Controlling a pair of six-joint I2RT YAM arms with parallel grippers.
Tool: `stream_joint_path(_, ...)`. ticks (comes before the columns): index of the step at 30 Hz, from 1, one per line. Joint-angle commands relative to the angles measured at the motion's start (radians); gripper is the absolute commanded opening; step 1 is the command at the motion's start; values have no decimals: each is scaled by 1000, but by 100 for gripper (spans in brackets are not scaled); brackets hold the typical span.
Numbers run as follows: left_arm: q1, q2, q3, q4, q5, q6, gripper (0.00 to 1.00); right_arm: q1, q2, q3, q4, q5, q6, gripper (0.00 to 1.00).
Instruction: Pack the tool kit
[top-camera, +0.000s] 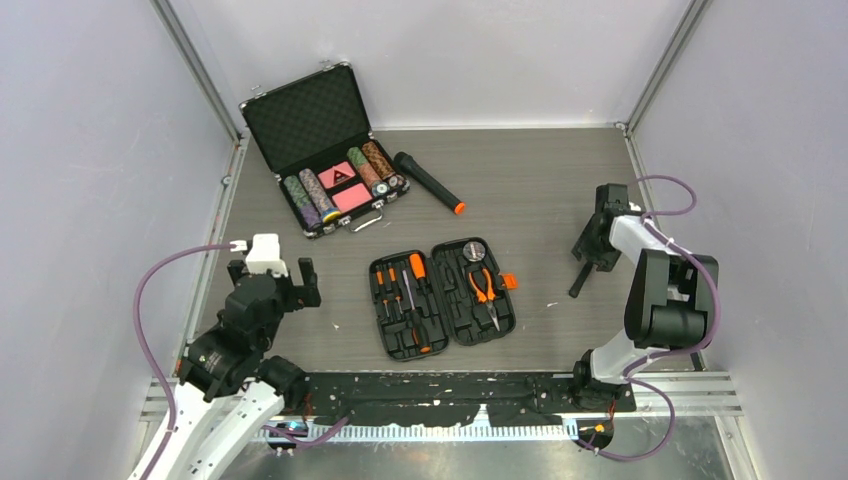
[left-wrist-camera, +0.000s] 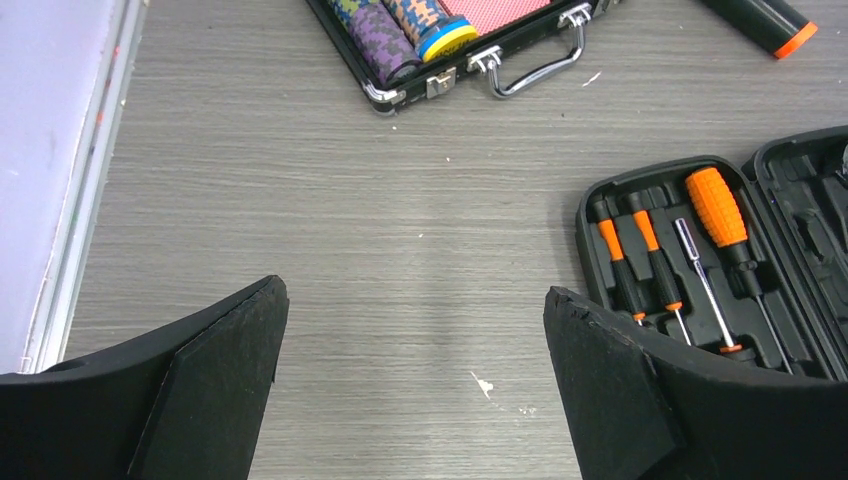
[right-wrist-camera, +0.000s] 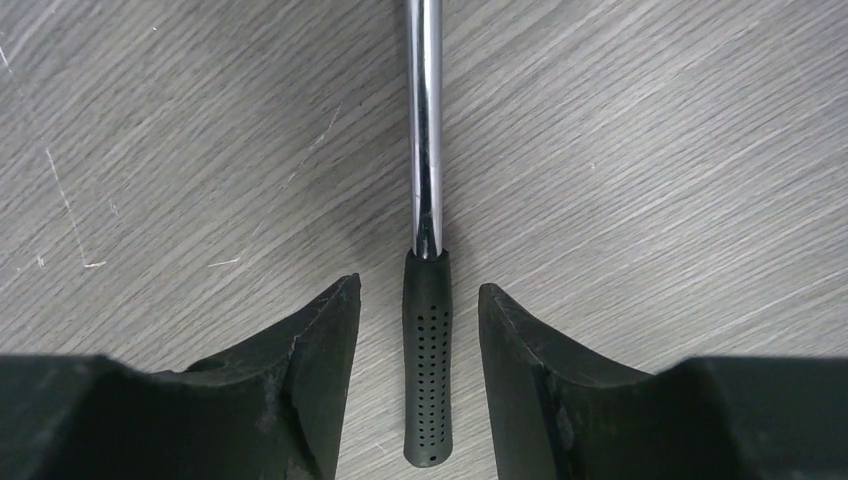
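Loose tool (right-wrist-camera: 425, 380): flat on tabletop (right-wrist-camera: 650, 150), right of open case (top-camera: 442, 297). Right pincer (right-wrist-camera: 418, 290) straddles its black grip, jaws apart, not touching. Centre, then close squarely. Left pincer (left-wrist-camera: 415, 290) wide, empty.

Tool kit (top-camera: 445, 300) open flat mid-table, tools (top-camera: 417, 266) slotted.

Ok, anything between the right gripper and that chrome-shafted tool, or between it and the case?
Nothing visible: the tool lies between the open fingers of the right gripper, and bare table runs to the open tool kit.
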Motion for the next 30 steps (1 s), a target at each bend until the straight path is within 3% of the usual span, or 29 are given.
stream_joint_path(1, 7, -22, -5, 65, -32, 26, 100, -4, 30, 21, 28, -5, 1, 52)
stream_joint_path(11, 12, -29, -11, 67, -37, 31, 100, -34, 105, 89, 90, 0, -69, 43)
stream_joint_path(25, 23, -30, -19, 74, -45, 39, 100, -96, 262, 217, 129, -11, -91, 39)
stream_joint_path(30, 25, -25, -19, 78, -37, 40, 100, -97, 257, 224, 147, -51, -116, 21)
